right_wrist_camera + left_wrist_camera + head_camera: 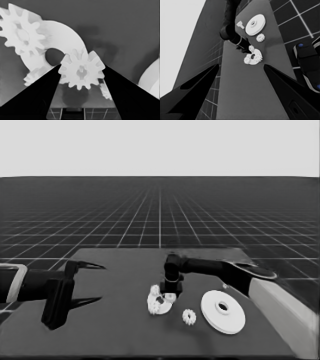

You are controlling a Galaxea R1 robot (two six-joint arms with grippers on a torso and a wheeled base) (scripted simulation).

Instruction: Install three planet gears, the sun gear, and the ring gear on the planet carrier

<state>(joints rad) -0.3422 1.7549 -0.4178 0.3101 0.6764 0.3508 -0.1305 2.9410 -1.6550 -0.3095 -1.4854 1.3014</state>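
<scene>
The right arm (240, 272) reaches in across the table (120, 330), its gripper (81, 72) pointing down over the smaller round part (159, 302) and clenching a small toothed gear (81, 71) above it. The left gripper (92, 282) waits spread apart at the table's left end.

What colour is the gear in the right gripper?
White gear, shown best in the right wrist view, between the right gripper fingers.
</scene>
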